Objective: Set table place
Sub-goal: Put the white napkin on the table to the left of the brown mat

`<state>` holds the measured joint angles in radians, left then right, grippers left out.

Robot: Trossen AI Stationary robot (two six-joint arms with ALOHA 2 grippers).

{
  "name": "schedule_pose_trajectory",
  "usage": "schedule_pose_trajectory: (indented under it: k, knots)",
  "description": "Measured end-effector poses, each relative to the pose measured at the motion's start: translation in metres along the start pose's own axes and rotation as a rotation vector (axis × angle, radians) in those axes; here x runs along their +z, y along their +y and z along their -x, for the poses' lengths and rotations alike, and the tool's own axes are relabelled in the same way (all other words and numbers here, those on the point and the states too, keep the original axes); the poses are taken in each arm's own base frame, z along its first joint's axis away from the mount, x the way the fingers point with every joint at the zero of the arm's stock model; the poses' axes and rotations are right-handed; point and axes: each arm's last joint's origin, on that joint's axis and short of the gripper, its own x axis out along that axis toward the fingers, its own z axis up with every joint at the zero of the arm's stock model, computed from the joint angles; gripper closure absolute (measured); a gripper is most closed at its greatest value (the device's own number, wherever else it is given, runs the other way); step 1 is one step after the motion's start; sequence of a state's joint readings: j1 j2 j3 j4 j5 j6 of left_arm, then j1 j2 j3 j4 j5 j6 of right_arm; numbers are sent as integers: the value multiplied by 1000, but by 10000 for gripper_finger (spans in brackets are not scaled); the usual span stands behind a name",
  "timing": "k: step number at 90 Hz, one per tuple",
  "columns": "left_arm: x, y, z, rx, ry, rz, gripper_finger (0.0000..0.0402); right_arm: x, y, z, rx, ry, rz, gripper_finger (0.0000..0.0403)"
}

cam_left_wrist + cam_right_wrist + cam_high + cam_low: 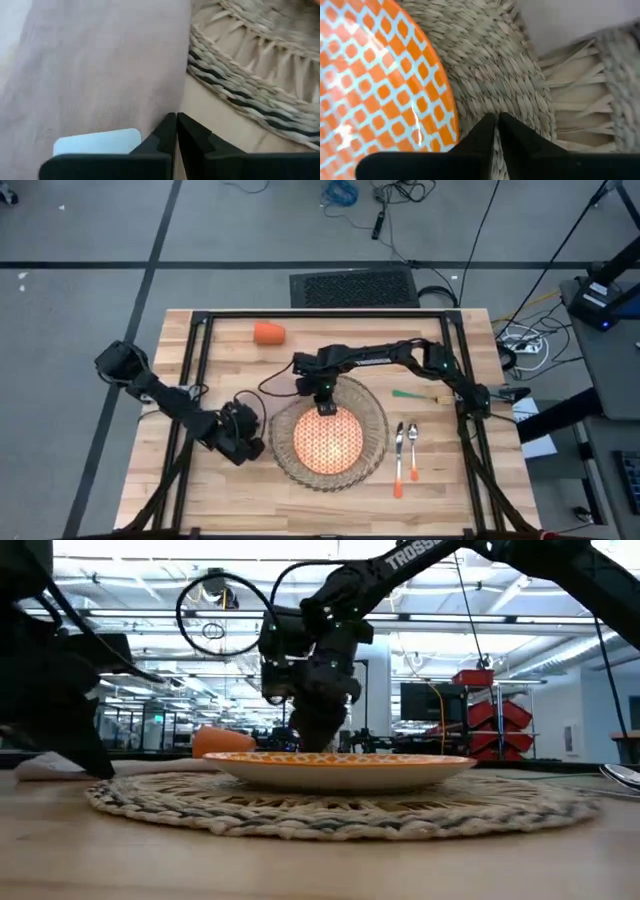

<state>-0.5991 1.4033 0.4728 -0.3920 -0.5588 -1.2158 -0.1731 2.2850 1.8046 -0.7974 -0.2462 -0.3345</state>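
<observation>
Right claw: hangs low over the far edge of the plate, fingers pressed together, nothing between them. In its wrist view the closed fingertips sit over the woven placemat, with the plate's orange-checked rim just beside them. In the low view this claw comes down just behind the plate.

Plate: centred on the round wicker placemat, which lies on the light-wood table.

Left claw: down low at the placemat's edge, on the side away from the right claw's cutlery side. Fingers pressed together, pinching nothing that can be seen. Under and ahead of them a beige napkin lies flat on the table, its edge just beside the placemat's braided border. A pale label shows on the cloth near the fingers.

Cup: orange, lying on its side, well beyond the right claw toward the table's far edge.

Cutlery: an orange-handled spoon and another orange-handled piece side by side, just outside the placemat, on the far side of the plate from the left claw. A green-handled piece lies near them, closer to the right arm's base; its type cannot be told.
</observation>
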Motion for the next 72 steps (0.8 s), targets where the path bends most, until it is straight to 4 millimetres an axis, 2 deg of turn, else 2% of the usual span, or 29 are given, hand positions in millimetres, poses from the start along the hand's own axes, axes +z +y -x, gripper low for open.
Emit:
schedule_pose_trajectory:
  k: [12,18,36,46,60,72]
  knots:
    - [-1,0,1,-5,1,-4,398,6,-7,21,-34,-81,17,385]
    - [-2,-1,1,-7,1,-11,398,2,-13,31,-40,-75,6,385]
    - [-4,-1,3,-13,3,-26,398,-38,-26,41,-35,-73,-60,385]
    - [-5,-2,3,-14,3,-29,398,-67,-16,40,-46,-121,-61,385]
    - [-5,-1,3,-12,4,-43,398,-94,1,48,-67,-271,-88,385]
    - [-5,-2,3,-14,4,-45,398,-121,16,40,-79,-256,-125,385]
